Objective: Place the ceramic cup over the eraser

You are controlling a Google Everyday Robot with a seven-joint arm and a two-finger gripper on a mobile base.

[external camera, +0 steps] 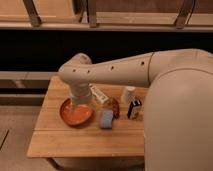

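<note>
Our gripper hangs low over the orange bowl, which sits toward the left edge of the wooden table. From here we cannot tell whether the gripper is open or closed, or whether it has hold of anything.

The ceramic cup lies off to the side of the gripper, across the worktop toward the right edge and closer to the far edge. Between them are a clear bottle on its side, a brown lump and a blue-grey pad. The arm has to travel sideways past these to reach it.

The cup is small, plain white and tapered, with no handle that we can see. The eraser is a black block that seems to stand on end, its long axis upright. It sits just beside the cup on the near-edge side, so we judge the carry will be short.
</note>
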